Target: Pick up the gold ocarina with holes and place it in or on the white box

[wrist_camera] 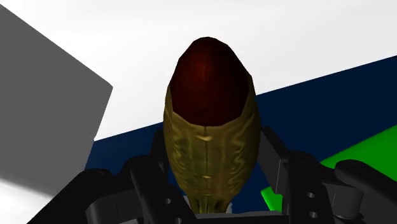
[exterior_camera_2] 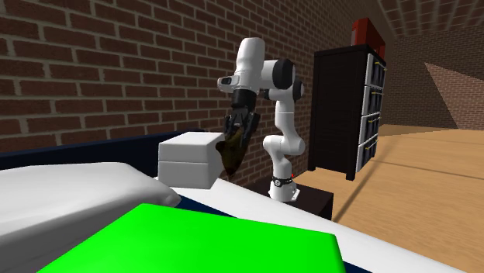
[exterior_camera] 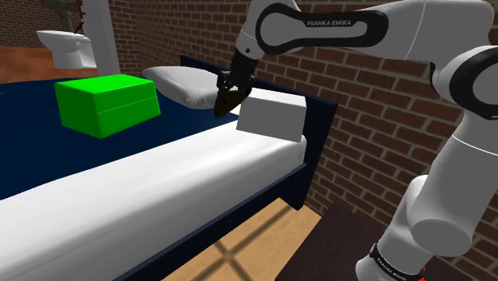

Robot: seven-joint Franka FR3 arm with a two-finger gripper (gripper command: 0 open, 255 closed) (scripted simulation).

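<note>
**Ocarina gripped, hanging beside the white box**

- Pincer (exterior_camera: 229, 91) closed on the ocarina (exterior_camera: 225, 106). In the wrist view both fingers (wrist_camera: 154, 167) press the ocarina's flanks.
- Ocarina: dull gold body with a dark reddish-brown end that points away from the hand, down toward the bed (exterior_camera: 160, 184).
- Position: just beside the white box (exterior_camera: 272, 116), on the shoulder view's left of it, between the box and the pillow (exterior_camera: 182, 83). It is not on the box. I cannot tell whether its tip touches the bed.
- White box sits on the bed's white sheet near the headboard end, close to the brick wall (exterior_camera: 351, 72).
- Green box (exterior_camera: 104, 104) rests on the navy cover, well apart from the white box.
- Arm (exterior_camera_2: 267, 77) reaches over from its stand at the bedside; a dark dresser (exterior_camera_2: 347, 108) stands behind it in the second exterior view.
</note>
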